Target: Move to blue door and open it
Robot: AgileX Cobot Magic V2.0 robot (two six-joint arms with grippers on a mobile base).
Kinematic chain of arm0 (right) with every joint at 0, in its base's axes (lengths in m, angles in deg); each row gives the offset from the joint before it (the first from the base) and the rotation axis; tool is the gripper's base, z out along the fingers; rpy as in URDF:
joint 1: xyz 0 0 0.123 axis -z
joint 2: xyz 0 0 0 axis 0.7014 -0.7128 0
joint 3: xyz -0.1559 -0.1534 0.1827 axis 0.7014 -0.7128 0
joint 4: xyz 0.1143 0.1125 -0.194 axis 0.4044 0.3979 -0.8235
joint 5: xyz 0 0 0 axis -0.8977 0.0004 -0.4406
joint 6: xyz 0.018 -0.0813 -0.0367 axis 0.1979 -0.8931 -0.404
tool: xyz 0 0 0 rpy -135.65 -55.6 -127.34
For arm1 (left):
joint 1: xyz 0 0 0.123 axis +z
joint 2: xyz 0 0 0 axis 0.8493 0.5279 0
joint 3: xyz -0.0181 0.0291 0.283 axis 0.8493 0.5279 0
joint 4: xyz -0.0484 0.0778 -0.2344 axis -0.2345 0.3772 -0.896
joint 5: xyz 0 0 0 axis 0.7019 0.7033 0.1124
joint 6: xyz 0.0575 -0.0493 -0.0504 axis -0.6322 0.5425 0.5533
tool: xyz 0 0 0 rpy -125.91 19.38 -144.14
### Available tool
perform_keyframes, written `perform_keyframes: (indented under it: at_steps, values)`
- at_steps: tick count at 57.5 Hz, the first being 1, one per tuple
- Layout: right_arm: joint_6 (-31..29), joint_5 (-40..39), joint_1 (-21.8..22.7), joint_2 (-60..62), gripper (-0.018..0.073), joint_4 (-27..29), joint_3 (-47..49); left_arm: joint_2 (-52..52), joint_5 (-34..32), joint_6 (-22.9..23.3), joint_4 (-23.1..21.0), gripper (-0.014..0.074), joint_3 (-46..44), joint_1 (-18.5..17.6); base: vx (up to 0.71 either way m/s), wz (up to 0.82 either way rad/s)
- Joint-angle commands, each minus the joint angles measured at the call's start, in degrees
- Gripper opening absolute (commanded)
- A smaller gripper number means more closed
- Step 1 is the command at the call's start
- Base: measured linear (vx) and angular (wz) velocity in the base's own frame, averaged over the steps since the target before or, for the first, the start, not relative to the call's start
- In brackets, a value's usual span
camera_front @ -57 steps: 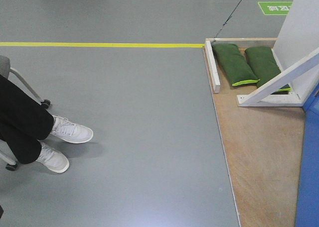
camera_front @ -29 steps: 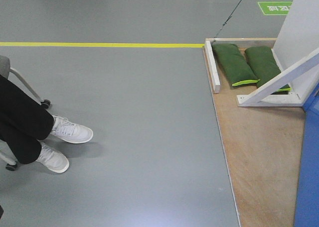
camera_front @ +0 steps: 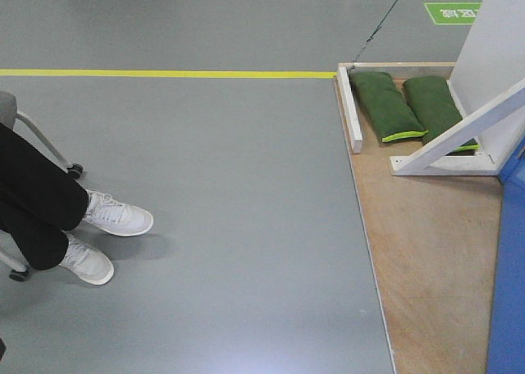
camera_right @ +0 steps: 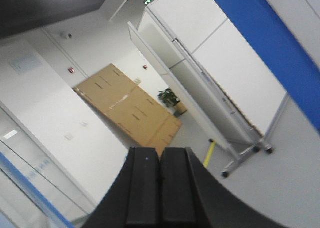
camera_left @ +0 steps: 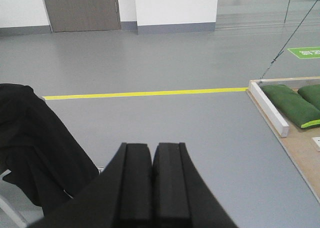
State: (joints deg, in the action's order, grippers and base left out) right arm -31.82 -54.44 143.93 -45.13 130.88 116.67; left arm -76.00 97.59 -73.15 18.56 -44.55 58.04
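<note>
While the blue door (camera_front: 509,308) stands at right, left fingers (camera_left: 137,188) and right fingers (camera_right: 175,188) sit pressed together.

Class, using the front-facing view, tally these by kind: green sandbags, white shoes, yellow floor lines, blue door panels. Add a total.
Green sandbags: 2
White shoes: 2
Yellow floor lines: 1
Blue door panels: 1
Total: 6

Test hall: floor tape (camera_front: 164,73), partitions (camera_right: 200,95).
</note>
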Motion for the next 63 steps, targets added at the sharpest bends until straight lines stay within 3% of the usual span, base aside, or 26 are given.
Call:
perform_keyframes:
  at_steps: [1,8,14,26,51,63]
  values:
    - [-7.98,-2.19,-0.02,0.84,0.0012,2.29,2.10,-0.74,-4.86,0.39,-0.12,0.0073,-1.49,-0.37,0.00,0.00]
    - [-16.18,-2.70,0.09,-0.71,0.0012,2.29,2.10,-0.74,-4.86,0.39,-0.12,0.0073,-1.49,-0.37,0.00,0.00]
    - [-19.36,-2.51,0.09,-2.42,0.0012,2.29,2.15,-0.74,-4.86,0.39,-0.12,0.0073,-1.49,-0.37,0.00,0.00]
    - [-19.45,-1.23,-0.53,-5.61,0.0012,2.73,2.90,-0.74,-4.86,0.39,-0.12,0.0073,-1.49,-0.37,0.00,0.00]
    - [-19.45,-3.29,-12.34,-9.35,0.0012,2.17,7.44,-0.74,-4.86,0.39,-0.12,0.0073,-1.49,-0.37,0.00,0.00]
    - [-19.45,-0.95,-14.77,-8.20,0.0012,2.17,7.44,-0.74,-4.86,0.39,-0.12,0.0073,-1.49,-0.37,0.00,0.00]
